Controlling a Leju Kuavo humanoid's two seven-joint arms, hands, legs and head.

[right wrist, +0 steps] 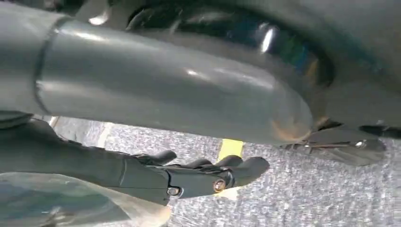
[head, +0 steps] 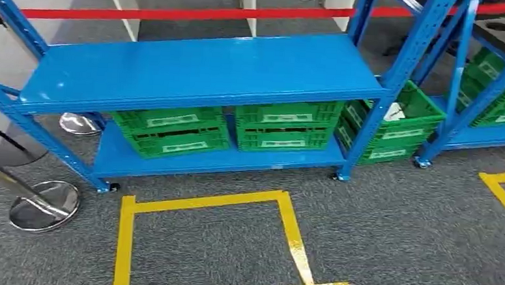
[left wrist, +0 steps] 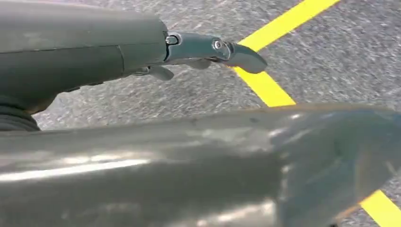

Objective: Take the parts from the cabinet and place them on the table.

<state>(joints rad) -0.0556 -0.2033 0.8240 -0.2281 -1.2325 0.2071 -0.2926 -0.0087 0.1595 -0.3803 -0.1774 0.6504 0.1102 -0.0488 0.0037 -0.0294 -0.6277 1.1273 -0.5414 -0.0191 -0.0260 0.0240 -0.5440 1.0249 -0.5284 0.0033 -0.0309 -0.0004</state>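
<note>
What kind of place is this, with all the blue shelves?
Probably a warehouse or factory storeroom: blue metal racks hold green plastic crates, and yellow tape marks squares on the grey carpet floor.

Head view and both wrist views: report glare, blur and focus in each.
Head view: soft motion blur, sheen on the blue shelf. Left wrist view: left hand fairly sharp, carpet streaked. Right wrist view: bright glare on the near cover, right hand in shadow.
</note>
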